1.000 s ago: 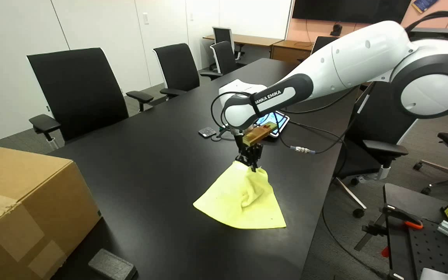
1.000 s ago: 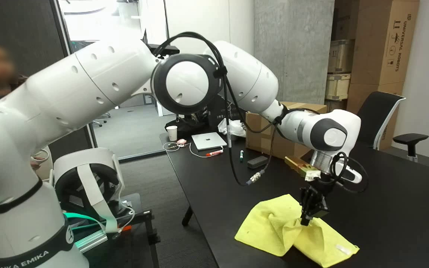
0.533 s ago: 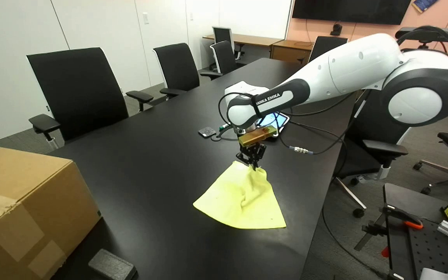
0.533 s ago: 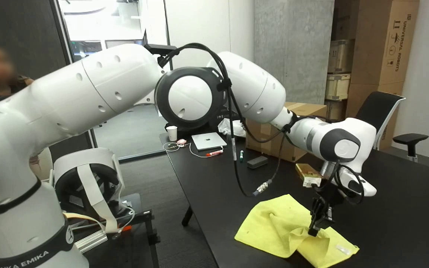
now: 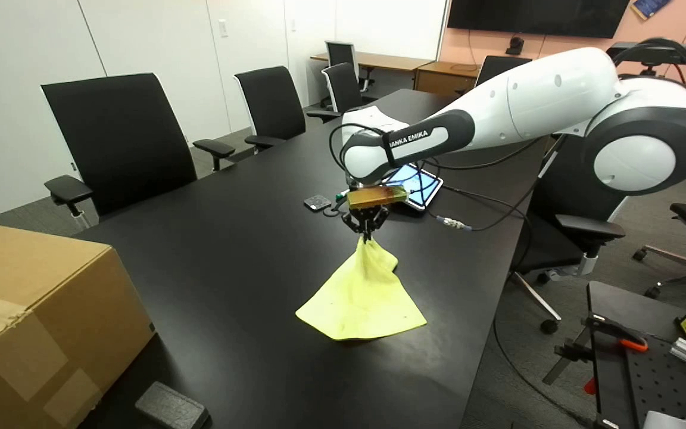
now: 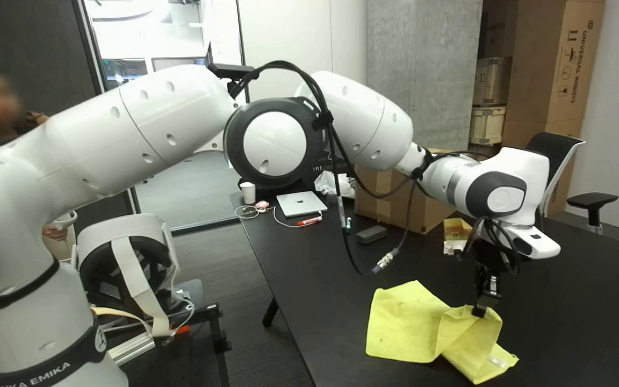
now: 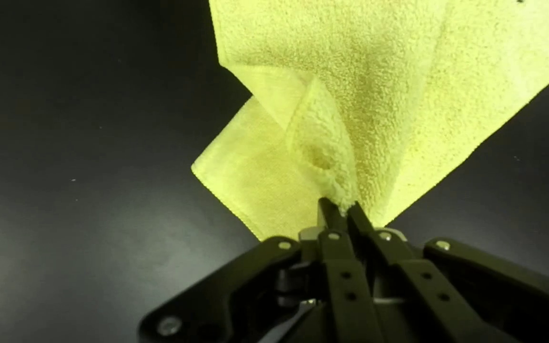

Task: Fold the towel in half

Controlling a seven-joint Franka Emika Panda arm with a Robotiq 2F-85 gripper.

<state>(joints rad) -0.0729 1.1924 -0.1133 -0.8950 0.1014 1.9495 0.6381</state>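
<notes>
Currently gripper (image 7: 342,209) is pinching towel (image 5: 359,301), jaws nearly meeting on a bunched fold. Towel is partly lying on table (image 5: 236,286), rising to a peak at the pinch, one flap poking out beside it in the wrist view. Beyond the towel in an exterior view, tablet (image 5: 425,183) is lying partly hidden by arm (image 5: 548,92); left of the towel, box (image 5: 51,328) is sitting well apart, grey block (image 5: 171,406) lying nearer the camera. Laptop (image 6: 301,204) is resting beyond the towel, also in an exterior view.

Thin yellow square-cornered cloth towel (image 5: 362,301): creased, on black table (image 5: 230,286); raised fold pinched in gripper (image 7: 341,206), one corner flat beneath.
</notes>
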